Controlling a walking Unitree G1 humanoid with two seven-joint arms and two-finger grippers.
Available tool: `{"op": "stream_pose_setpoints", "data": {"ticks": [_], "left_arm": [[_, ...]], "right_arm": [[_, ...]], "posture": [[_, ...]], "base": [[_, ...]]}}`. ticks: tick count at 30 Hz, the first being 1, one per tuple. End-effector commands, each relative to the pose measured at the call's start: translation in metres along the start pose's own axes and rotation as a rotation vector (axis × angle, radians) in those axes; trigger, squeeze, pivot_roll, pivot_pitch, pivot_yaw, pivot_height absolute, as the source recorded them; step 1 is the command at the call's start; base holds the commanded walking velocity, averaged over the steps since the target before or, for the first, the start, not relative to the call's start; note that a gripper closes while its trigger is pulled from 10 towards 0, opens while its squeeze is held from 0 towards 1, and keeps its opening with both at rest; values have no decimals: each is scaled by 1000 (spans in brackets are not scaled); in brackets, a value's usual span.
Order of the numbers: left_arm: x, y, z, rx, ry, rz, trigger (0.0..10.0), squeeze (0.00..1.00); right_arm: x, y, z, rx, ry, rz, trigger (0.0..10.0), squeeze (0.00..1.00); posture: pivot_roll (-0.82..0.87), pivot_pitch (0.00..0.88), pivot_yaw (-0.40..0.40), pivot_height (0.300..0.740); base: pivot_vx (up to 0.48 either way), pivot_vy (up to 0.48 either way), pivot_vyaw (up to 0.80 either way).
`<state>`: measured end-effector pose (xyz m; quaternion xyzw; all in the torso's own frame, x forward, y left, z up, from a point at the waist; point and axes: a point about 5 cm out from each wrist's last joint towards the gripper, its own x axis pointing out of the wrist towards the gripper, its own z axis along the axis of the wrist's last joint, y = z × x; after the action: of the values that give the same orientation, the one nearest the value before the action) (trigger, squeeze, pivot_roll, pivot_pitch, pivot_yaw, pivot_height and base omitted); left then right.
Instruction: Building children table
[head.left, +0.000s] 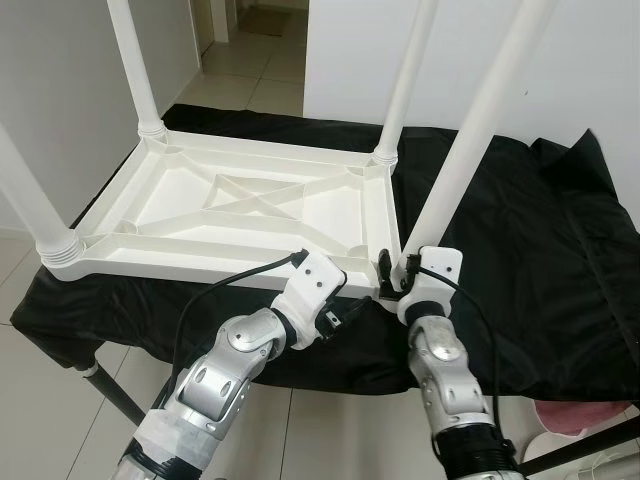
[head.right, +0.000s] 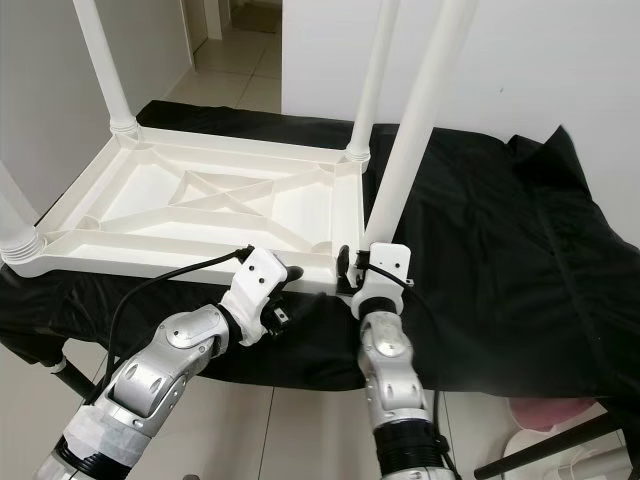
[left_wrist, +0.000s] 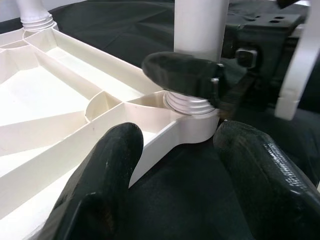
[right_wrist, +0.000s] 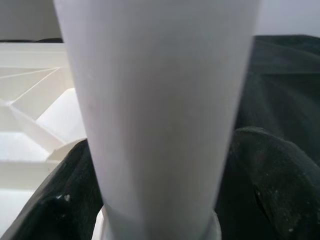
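My right hand (head.left: 392, 268) is clenched round the near corner leg (head.left: 470, 140); my left hand (left_wrist: 175, 150) is released, straddling the tabletop's (head.left: 250, 205) edge.

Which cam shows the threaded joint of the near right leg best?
Left wrist view: the joint sits sharp in its corner socket, ridges visible. Eye views show it small, behind the right tool. Right wrist view shows mostly the leg shaft.

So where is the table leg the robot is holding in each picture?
Left eye view: the near right leg rises from the upturned tabletop's near right corner.
Right eye view: same leg, right of centre.
Left wrist view: leg at top centre, the right pincer round its base.
Right wrist view: leg down the middle.
Shared landmark: black cloth.
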<state>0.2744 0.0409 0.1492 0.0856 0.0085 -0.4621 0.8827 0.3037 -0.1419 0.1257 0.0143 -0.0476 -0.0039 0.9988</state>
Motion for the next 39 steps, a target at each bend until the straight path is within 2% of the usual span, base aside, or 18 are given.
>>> {"op": "stream_pose_setpoints", "data": {"ticks": [1,2,3,5,6,9,11,14,21,23,26,27,28,29,32,39], "left_arm": [[1,2,-2,3,13,25,10000,0],[1,2,-2,3,13,25,10000,0],[1,2,-2,4,12,24,10000,0],[1,2,-2,4,12,24,10000,0],[2,3,-2,4,12,23,10000,0],[2,3,-1,4,11,22,10000,0],[4,3,0,7,6,17,10000,0],[5,3,1,7,3,14,10000,0],[7,2,0,24,4,0,10000,0],[8,0,1,17,1,-22,10000,0],[8,0,1,14,0,-34,10000,0],[4,3,1,22,0,-53,10000,0],[4,3,1,22,0,-53,10000,0],[-2,12,1,23,10,-57,10000,0],[-7,19,0,36,17,-54,10000,0],[-9,19,1,52,4,-56,10000,0]], "right_arm": [[-3,-8,-1,15,4,72,10000,1000],[-3,-8,-1,15,4,72,10000,1000],[-4,-16,-1,-5,5,150,10000,624],[-3,-18,0,-20,-1,168,10000,624],[-2,-19,0,-23,1,183,10000,0],[0,-21,2,-34,-4,214,10000,0],[3,-23,4,-58,-3,309,10000,0],[4,-23,6,-72,-3,367,10000,0],[14,-13,7,-53,-11,465,10000,0],[16,-8,-1,-87,23,519,10000,0],[17,-7,-4,-102,35,535,10000,0],[19,-9,-6,-110,44,543,4392,0],[19,-9,-6,-110,44,543,4392,0],[20,-14,-9,-123,58,556,0,0],[20,-19,-12,-124,73,562,0,0],[23,-26,-14,-134,76,552,0,0]], "posture": [[26,31,-62,740],[26,31,-62,740],[23,30,-59,740],[23,30,-59,740],[19,28,-55,740],[17,27,-52,740],[17,25,-49,740],[15,26,-47,740],[14,20,-43,740],[16,13,-38,740],[16,13,-38,740],[19,12,-38,740],[19,12,-38,740],[28,10,-45,740],[29,11,-47,740],[31,12,-46,740]], "base": [[0,0,0],[0,0,0],[0,0,0],[0,0,0],[0,0,0],[0,0,0],[0,0,0],[0,0,0],[0,0,0],[0,0,0],[0,0,0],[0,0,0],[0,0,0],[0,0,0],[0,0,0],[0,0,0]]}}
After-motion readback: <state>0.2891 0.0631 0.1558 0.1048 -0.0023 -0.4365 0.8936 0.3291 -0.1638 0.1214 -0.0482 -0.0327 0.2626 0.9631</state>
